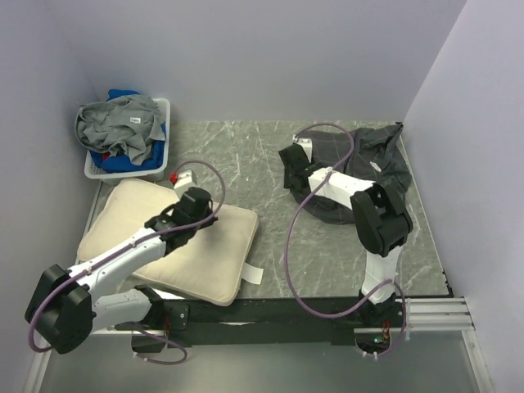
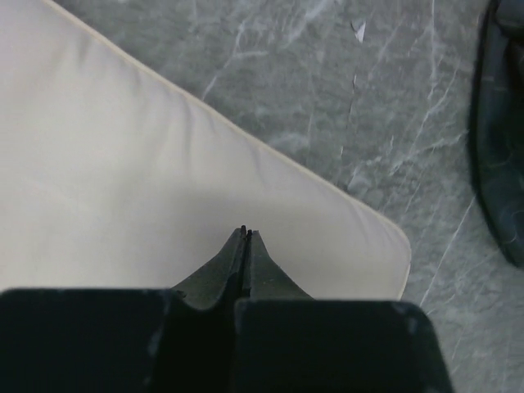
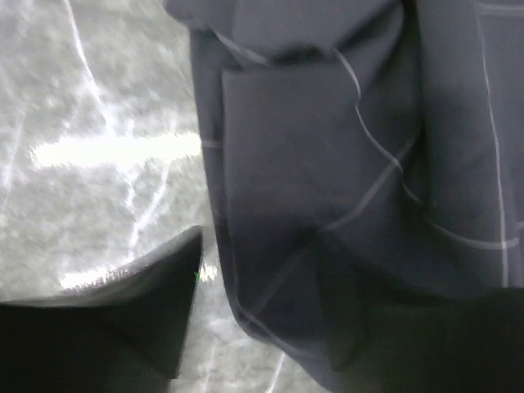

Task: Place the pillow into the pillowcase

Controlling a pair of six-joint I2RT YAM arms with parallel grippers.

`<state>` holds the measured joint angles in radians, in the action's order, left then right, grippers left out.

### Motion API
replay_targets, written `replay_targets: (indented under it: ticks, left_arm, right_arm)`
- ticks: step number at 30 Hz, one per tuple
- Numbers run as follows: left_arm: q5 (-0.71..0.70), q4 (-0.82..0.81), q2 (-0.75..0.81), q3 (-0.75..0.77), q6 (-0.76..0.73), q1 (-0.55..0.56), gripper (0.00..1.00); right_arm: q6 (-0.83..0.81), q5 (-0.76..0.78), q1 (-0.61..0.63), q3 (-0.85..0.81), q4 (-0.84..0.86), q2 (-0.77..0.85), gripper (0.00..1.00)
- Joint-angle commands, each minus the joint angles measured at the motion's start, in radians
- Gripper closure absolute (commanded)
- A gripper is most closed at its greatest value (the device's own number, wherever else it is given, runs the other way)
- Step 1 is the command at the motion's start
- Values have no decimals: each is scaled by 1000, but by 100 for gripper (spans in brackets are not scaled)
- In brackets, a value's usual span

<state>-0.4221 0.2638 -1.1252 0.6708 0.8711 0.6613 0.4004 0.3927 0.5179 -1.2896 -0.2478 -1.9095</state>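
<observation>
The cream pillow (image 1: 196,254) lies flat on the left of the marble table, a small white label (image 1: 253,275) sticking out at its near right edge. My left gripper (image 1: 199,214) hovers over the pillow's far right part; in the left wrist view its jaws (image 2: 246,232) are shut, with no cloth showing between them above the pillow (image 2: 123,180). The dark grid-patterned pillowcase (image 1: 372,160) lies crumpled at the back right. My right gripper (image 1: 293,164) is at its left edge. In the right wrist view the gripper (image 3: 258,237) is open, the pillowcase (image 3: 327,147) hem lying between the fingers.
A white basket (image 1: 164,106) heaped with grey and blue clothes stands at the back left corner. A small red part sits on my left gripper's wrist. Walls close in on three sides. The pillowcase's edge (image 2: 501,147) shows at the right of the left wrist view.
</observation>
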Motion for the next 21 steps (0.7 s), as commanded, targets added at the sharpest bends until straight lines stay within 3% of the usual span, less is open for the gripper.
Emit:
replay_targets:
  ticks: [1, 3, 6, 11, 13, 14, 17, 20, 21]
  left_arm:
    - [208, -115, -11, 19, -63, -138, 99]
    - [229, -123, -27, 41, -83, -176, 99]
    - [256, -133, -65, 68, -87, -221, 99]
    - [388, -184, -110, 110, -93, -275, 96]
    - [436, -202, -128, 148, -110, -272, 80]
    - [454, -207, -133, 159, -127, -247, 54]
    - [425, -192, -156, 206, -174, -134, 29]
    - [347, -144, -226, 291, -207, -25, 28]
    - [358, -146, -269, 299, -213, -5, 28]
  right_arm:
    - [49, -9, -6, 56, -22, 95, 73]
    - [77, -8, 2, 85, -60, 147, 100]
    - [126, -8, 34, 212, -50, 300, 100]
    - [238, -3, 195, 478, -60, 623, 100]
    - [299, -35, 232, 602, -50, 758, 100]
    - [319, -44, 238, 646, -41, 798, 100]
    - [377, -74, 243, 772, -16, 912, 100]
    - [393, -69, 245, 819, -34, 981, 90]
    - [394, -63, 246, 828, -39, 998, 81]
